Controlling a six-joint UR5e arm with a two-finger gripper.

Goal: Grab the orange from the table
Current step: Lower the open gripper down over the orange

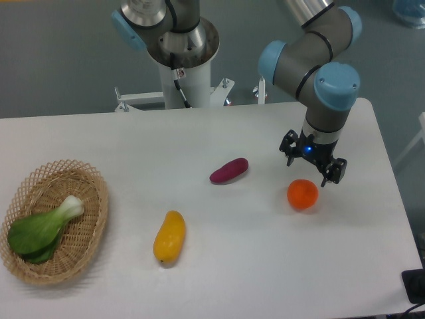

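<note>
- Gripper (312,166) hung just above and behind the orange (303,194), jaws spread, holding nothing.
- Orange sat on the table (265,266), right side.
- Purple vegetable (229,171) and yellow fruit (170,236) lay left of it.
- Wicker basket (93,219) at far left held a bok choy (41,229).

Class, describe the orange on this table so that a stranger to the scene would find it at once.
Start at the white table and go to its right side, where the gripper hangs. Just below it in the picture lies the orange. It is the only round fruit; the purple vegetable and the yellow fruit are oblong.
</note>
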